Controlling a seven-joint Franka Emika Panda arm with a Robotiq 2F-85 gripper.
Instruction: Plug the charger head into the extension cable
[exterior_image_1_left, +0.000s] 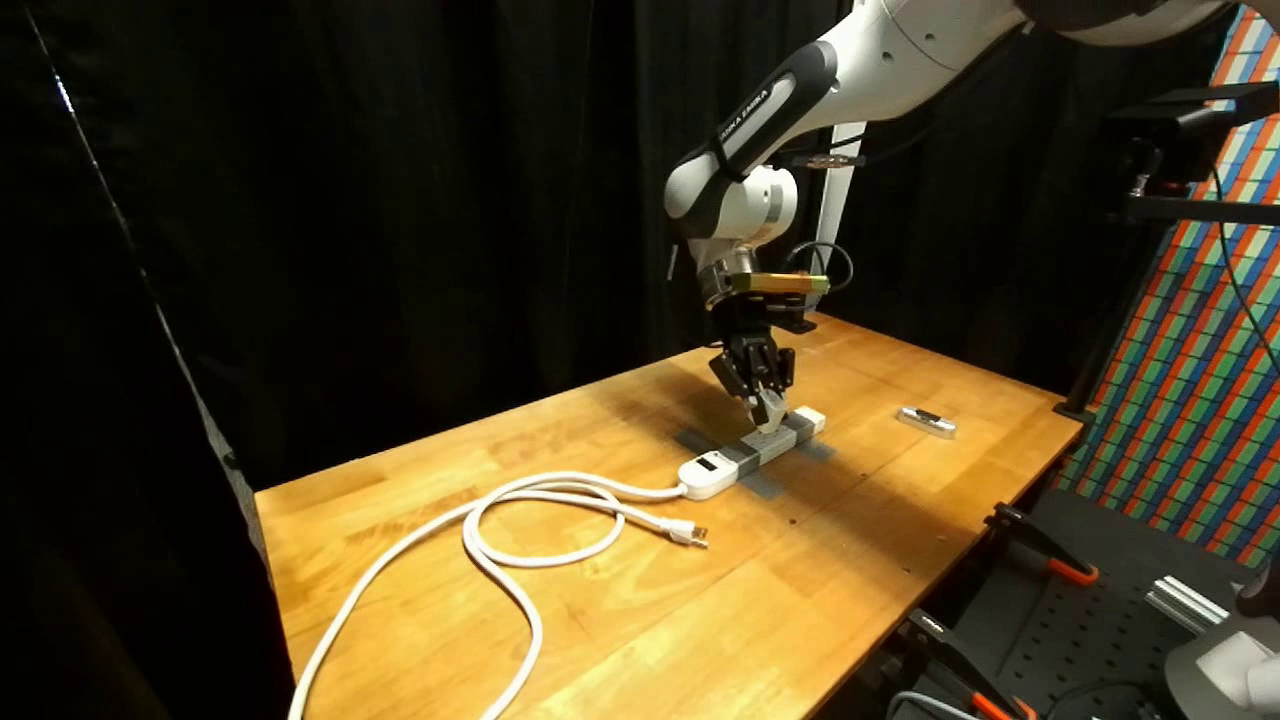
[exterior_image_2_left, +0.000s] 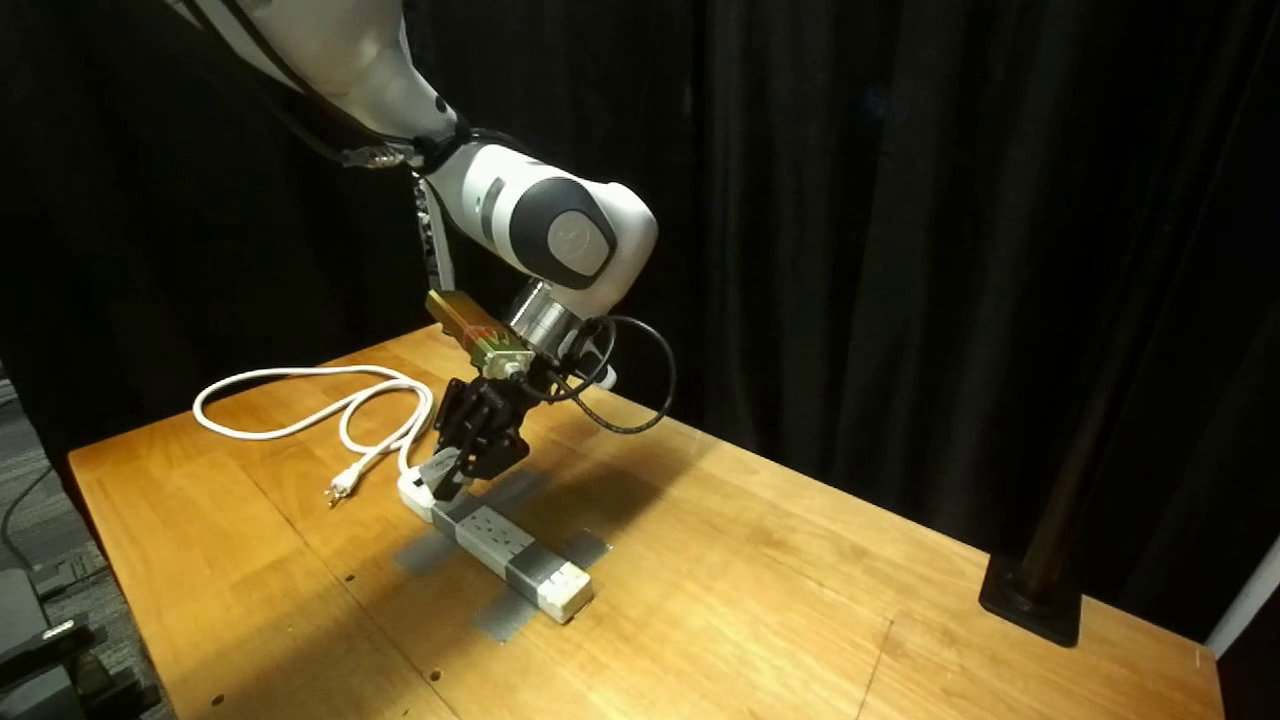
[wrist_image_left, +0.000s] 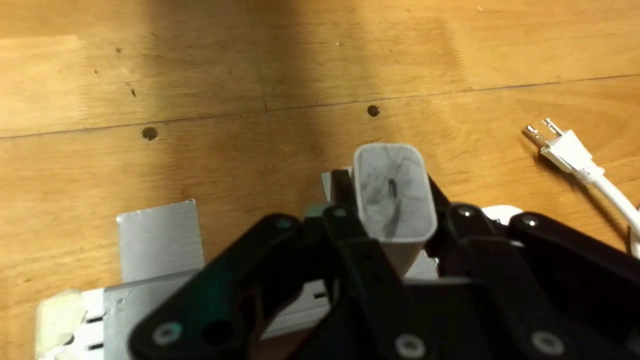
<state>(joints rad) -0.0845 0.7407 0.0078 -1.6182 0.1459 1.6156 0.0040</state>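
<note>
The charger head, a pale block with a small slot in its outward face, sits between the fingertips of my gripper, which is shut on it. In both exterior views it is tilted just above the extension cable's power strip; its prongs are hidden, and whether it touches the strip I cannot tell. The strip's socket face shows dark slots, and in an exterior view its white end joins the looping cord. In the wrist view, the black fingers cover much of the strip.
Grey tape fastens the strip to the wooden table. The cord's own plug lies loose beside it. A small silver object rests farther off, clamps grip the table edge, and a black post base stands at a corner.
</note>
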